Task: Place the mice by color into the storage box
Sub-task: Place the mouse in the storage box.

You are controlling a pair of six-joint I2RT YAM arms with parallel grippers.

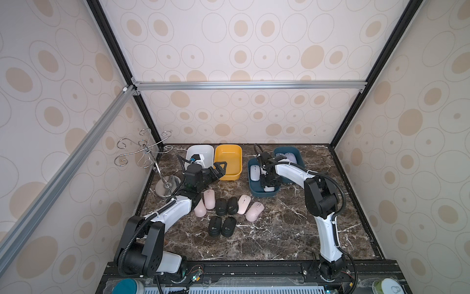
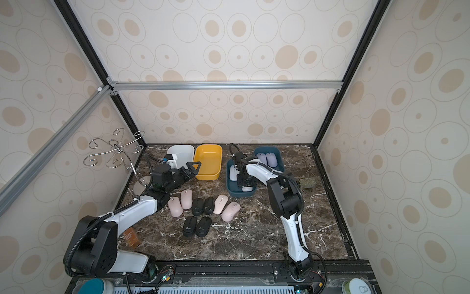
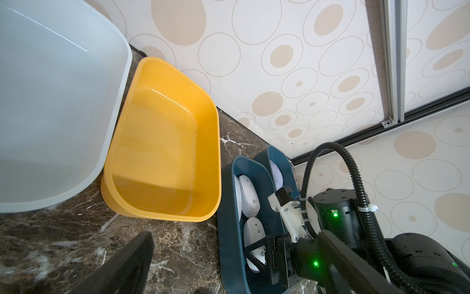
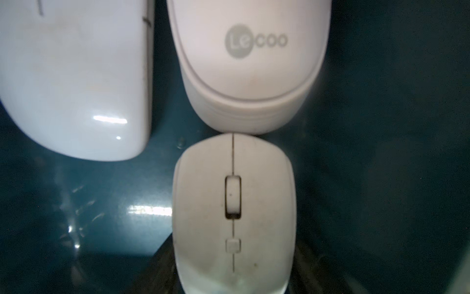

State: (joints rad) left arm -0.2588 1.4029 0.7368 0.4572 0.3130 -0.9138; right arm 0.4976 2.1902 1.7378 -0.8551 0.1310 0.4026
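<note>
Down in the nearer blue box [image 1: 256, 194] the right gripper [image 1: 269, 185] straddles a white mouse [image 4: 234, 211] resting against one of two other white mice [image 4: 250, 63] (jaws partly apart, gripping or letting go I can't tell), so the wide-open, empty left gripper [image 1: 220, 170] likely goes next for the pink mice [image 1: 209, 199] or black mice [image 1: 220, 206] on the table [image 1: 279, 229].

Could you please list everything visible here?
pink mice: four, pale pink, loose on table
black mice: four, black, loose among them
white mice: three, white, in nearer teal bin
lavender mice: two visible, lavender, in farther teal bin
yellow bin: one, yellow, rear centre, empty
white bin: one, white, beside yellow
hook stand: one, chrome, rear left
left claw: one, black, open, near yellow bin
right claw: one, black, in nearer teal bin
</note>
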